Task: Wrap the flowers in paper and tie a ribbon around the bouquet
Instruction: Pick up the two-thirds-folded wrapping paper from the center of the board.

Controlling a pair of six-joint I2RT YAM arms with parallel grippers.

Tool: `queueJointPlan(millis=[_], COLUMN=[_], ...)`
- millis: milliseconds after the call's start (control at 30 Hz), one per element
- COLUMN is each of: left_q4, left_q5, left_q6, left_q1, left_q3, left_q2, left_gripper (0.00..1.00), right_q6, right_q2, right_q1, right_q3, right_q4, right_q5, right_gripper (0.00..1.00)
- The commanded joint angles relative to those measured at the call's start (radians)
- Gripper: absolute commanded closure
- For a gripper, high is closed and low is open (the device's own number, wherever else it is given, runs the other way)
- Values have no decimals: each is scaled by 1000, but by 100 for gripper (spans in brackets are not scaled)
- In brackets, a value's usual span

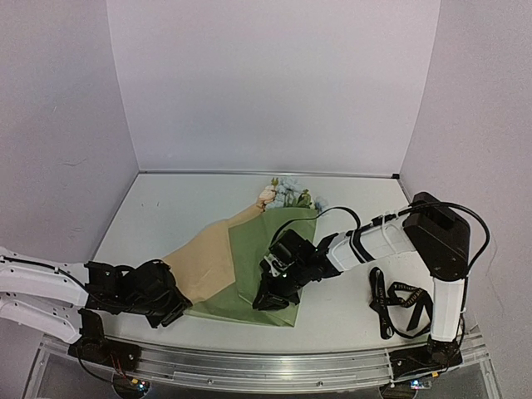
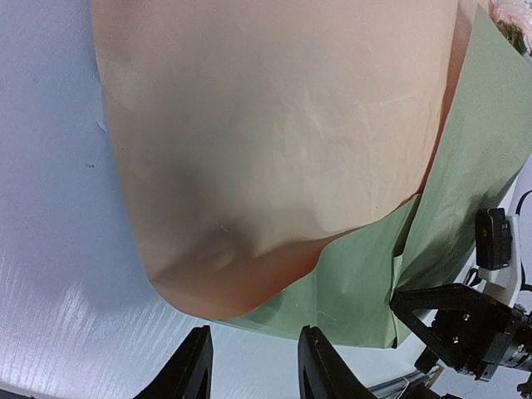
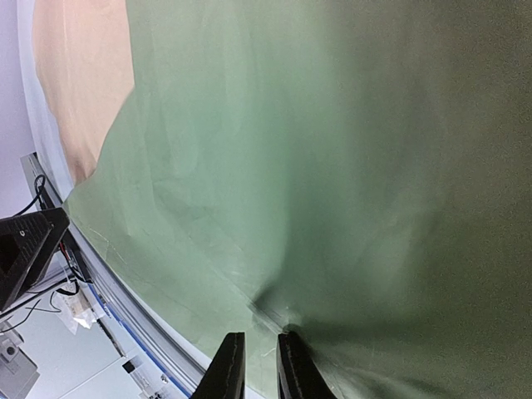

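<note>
The paper (image 1: 218, 264) lay on the table (image 1: 166, 208), its tan flap folded over the green face. The flowers (image 1: 285, 195) poked out past the paper's far edge. The right end effector (image 3: 261, 337) was clenched on a pucker at the paper's green near edge. The left end effector (image 2: 253, 334) stood released and empty, just off the flap's near corner. The sound approach seemed to be a firm right pinch while the left took the flap low and rolled it snugly over, sparing the blooms.
</note>
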State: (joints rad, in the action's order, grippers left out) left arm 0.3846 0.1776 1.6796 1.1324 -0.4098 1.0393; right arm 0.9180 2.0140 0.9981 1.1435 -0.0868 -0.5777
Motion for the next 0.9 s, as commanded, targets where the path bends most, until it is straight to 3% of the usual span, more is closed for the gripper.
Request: queueJointPlan(millis=[0, 333, 500, 733, 867], left_q4=[-13, -59, -108, -57, -17], left_q5=[3, 21, 37, 71, 98], left_q6=[71, 100, 85, 4, -40], left_q1=[1, 1, 1, 1, 1], left_q3=[22, 52, 74, 8, -33], left_q2=[22, 71, 84, 121, 121], left_gripper=[63, 64, 79, 98, 100], right_q6=[2, 2, 0, -25, -71], right_q2=[35, 28, 23, 11, 2], right_q1=[6, 6, 8, 16, 35], right_q3=[16, 22, 22, 42, 65], right_q4=[-17, -18, -21, -65, -136], right_q5=[26, 24, 21, 22, 39], right_gripper=[85, 85, 85, 85, 85])
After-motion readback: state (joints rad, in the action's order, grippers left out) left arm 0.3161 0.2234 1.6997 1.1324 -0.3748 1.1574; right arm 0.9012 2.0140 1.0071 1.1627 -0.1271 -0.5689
